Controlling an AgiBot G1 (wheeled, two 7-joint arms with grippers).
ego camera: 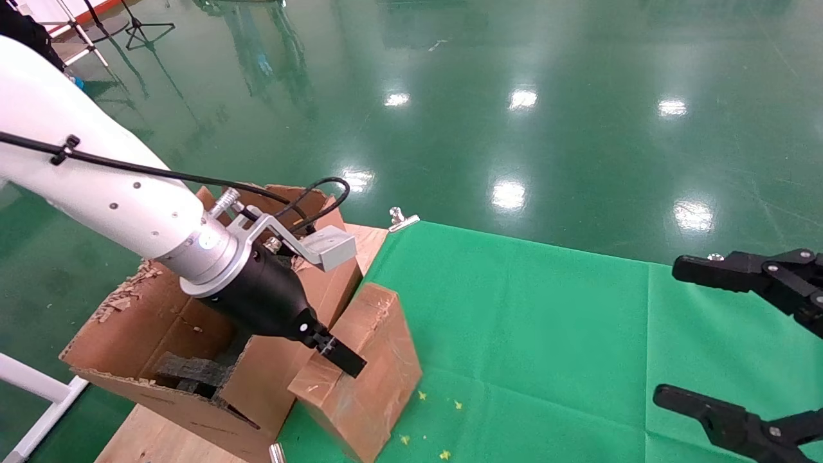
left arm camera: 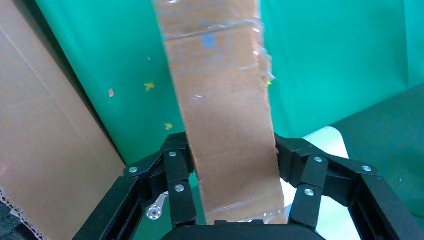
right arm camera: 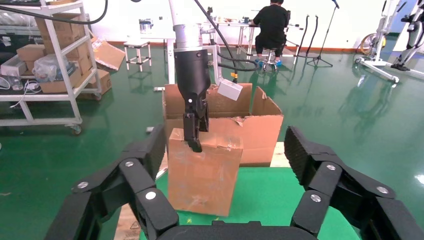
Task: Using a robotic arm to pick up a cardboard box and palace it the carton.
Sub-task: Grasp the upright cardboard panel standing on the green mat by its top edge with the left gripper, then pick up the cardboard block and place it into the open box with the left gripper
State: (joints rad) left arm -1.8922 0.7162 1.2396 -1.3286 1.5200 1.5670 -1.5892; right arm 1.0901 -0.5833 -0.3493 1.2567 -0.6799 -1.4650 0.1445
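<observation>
The cardboard box (ego camera: pixel 370 379) is gripped at its upper edge by the left claw (ego camera: pixel 334 350) of the robotic arm (ego camera: pixel 96 186), whose fingers (left arm camera: pixel 177 175) are pressed against its two broad faces. The box is held upright at the edge of the green-covered desk (ego camera: pixel 546 334), just beside the carton (ego camera: pixel 193 334), in which black foam (ego camera: pixel 189 372) is seen. The right claw (ego camera: pixel 739 341) is spread wide at the right, well apart from the box.
</observation>
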